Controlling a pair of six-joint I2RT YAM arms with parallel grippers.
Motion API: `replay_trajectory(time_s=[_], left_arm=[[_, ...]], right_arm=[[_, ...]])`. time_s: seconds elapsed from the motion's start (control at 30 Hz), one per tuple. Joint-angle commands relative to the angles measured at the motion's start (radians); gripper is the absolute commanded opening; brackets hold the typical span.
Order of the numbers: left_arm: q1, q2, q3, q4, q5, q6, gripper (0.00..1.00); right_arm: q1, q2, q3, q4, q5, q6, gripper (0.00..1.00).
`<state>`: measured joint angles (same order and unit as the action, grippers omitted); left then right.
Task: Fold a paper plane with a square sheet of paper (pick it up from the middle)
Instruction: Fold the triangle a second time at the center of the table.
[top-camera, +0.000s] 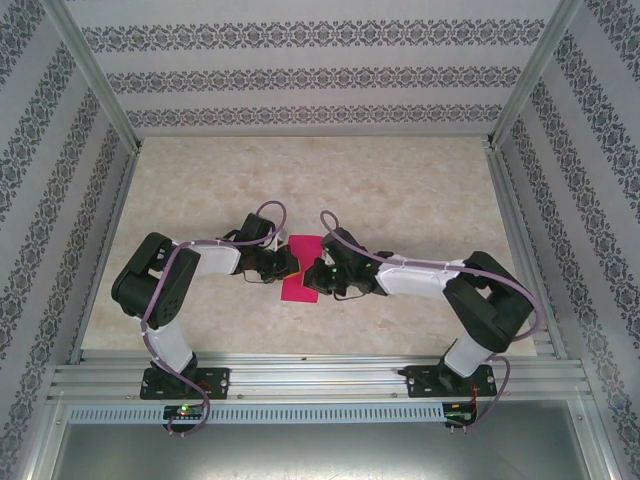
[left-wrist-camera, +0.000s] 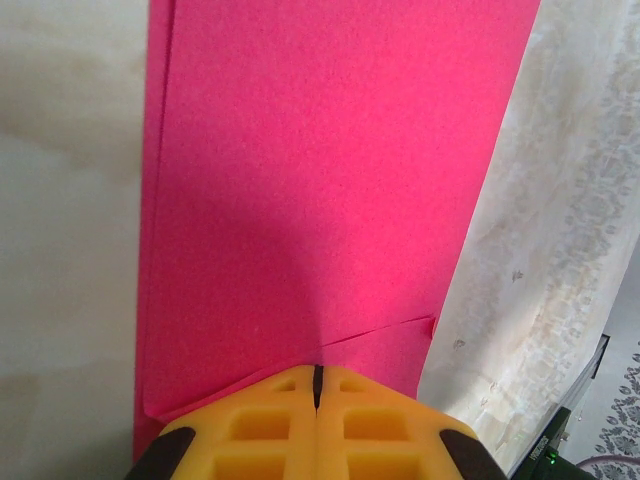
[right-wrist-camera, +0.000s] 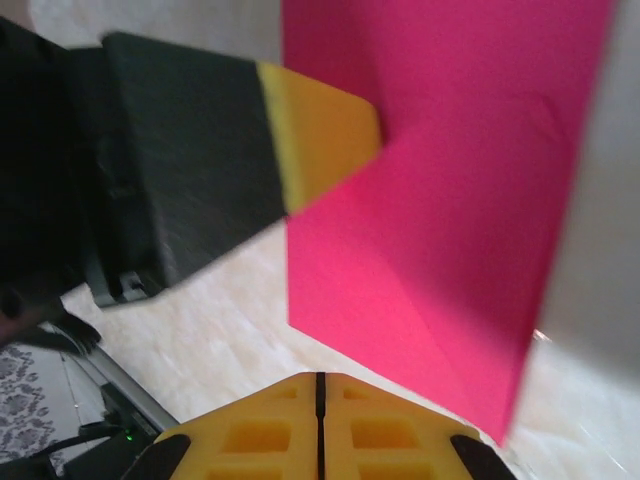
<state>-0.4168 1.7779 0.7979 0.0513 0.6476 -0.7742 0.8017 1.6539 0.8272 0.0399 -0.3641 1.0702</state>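
Observation:
The magenta-pink sheet of paper (top-camera: 299, 286) lies folded into a narrow upright strip at the middle of the table, between my two grippers. My left gripper (top-camera: 288, 264) meets it from the left. In the left wrist view its yellow fingers are shut, with the left gripper's tips (left-wrist-camera: 318, 372) resting over the near end of the paper (left-wrist-camera: 330, 180), where a slanted flap edge shows. My right gripper (top-camera: 312, 272) comes in from the right and is shut too. In the right wrist view the right gripper (right-wrist-camera: 320, 378) sits just short of the paper (right-wrist-camera: 450, 180), which shows a diagonal crease.
The marbled beige table (top-camera: 400, 190) is boxed in by patterned walls and aluminium posts. A metal rail (top-camera: 320, 380) runs along the near edge, where both arm bases sit. In the right wrist view the left gripper's yellow finger (right-wrist-camera: 320, 140) touches the paper's left edge.

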Motion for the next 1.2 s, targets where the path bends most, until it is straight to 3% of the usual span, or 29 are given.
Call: replay_trajectory(time_s=[0.0, 0.33, 0.53, 0.7, 0.93, 1.17], left_arm=[[0.005, 0.031, -0.022, -0.071, -0.079, 0.007, 0.04], [0.006, -0.005, 0.05, -0.125, -0.032, 0.06, 0.1], [0.004, -0.094, 0.142, -0.269, -0.024, 0.159, 0.18], [-0.027, -0.104, 0.134, -0.251, 0.042, 0.136, 0.16], [-0.043, -0.024, 0.058, -0.135, 0.039, 0.046, 0.12], [-0.019, 0.028, 0.043, -0.126, -0.071, 0.038, 0.1]], right_arm=[[-0.01, 0.073, 0.01, -0.006, 0.008, -0.014, 0.06], [0.004, 0.12, -0.084, 0.031, 0.01, 0.005, 0.02], [0.01, 0.127, -0.097, 0.033, 0.019, 0.014, 0.01], [0.01, 0.132, -0.089, 0.029, 0.019, 0.011, 0.01], [0.01, 0.142, -0.085, 0.029, 0.018, 0.011, 0.0], [0.011, 0.144, -0.093, 0.011, 0.023, -0.003, 0.0]])
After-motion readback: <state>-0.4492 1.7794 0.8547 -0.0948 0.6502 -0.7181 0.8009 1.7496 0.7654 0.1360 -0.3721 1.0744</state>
